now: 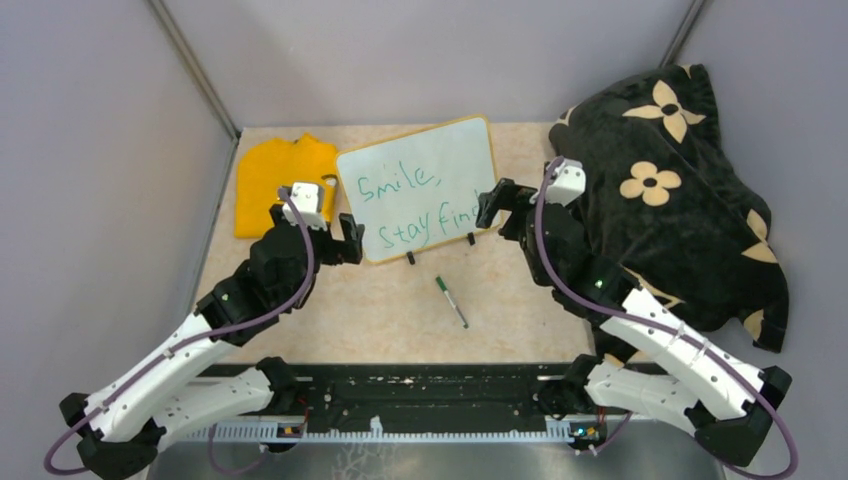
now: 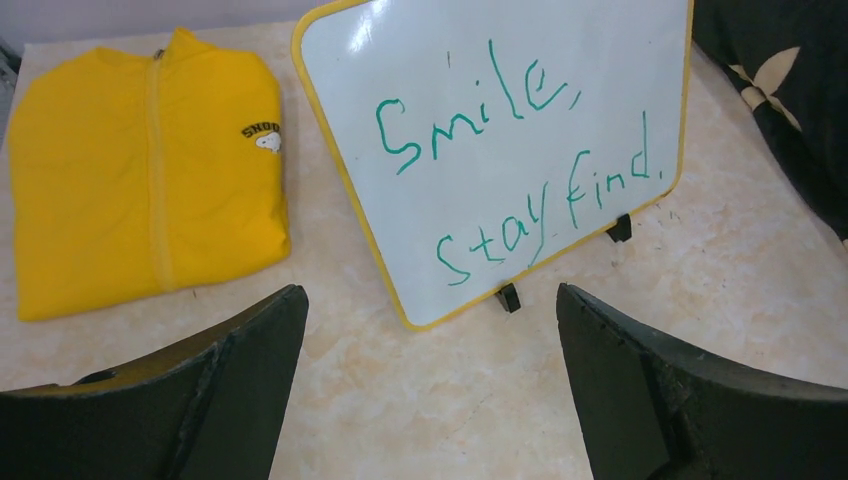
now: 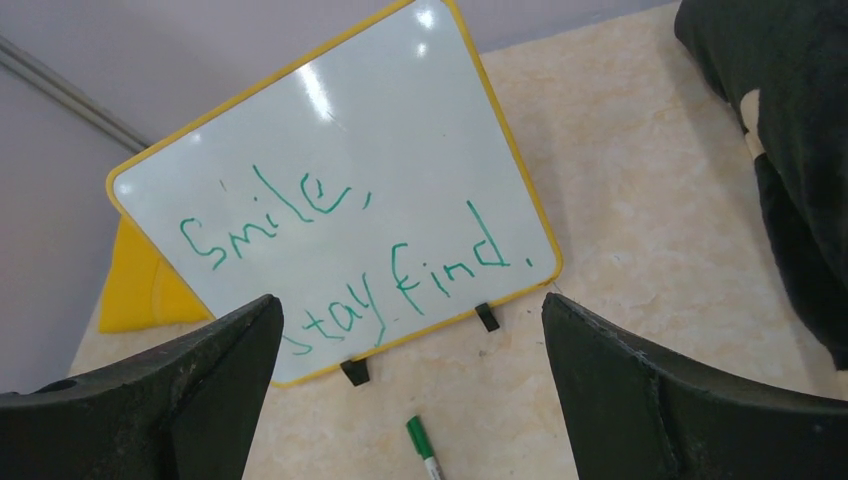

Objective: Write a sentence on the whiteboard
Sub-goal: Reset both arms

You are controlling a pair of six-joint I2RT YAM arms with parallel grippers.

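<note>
Toward the back of the tabletop (image 1: pixel 400 310), the whiteboard (image 1: pixel 420 170) stands propped on its two black clip feet (image 2: pixel 508 297), leaning back, its lower left corner nearer the arms. On it is the sentence (image 2: pixel 520 170) in green marker, in two lines: "Smile," above "Stay find."

The left arm (image 1: pixel 250 290) holds its jaws spread wide and empty just off the board's lower left corner. The right arm (image 1: pixel 640 320) does the same by the board's right edge. From the top view its jaws cover the last letters, and whether they touch the frame is hard to say.

A marker (image 1: pixel 451 300) lies loose on the tabletop in front of the board, between the arms and apart from both, green end toward the board. A folded yellow garment (image 1: pixel 275 180) lies flat to the left, and a black blanket (image 1: pixel 680 180) with cream flowers is heaped to the right.
</note>
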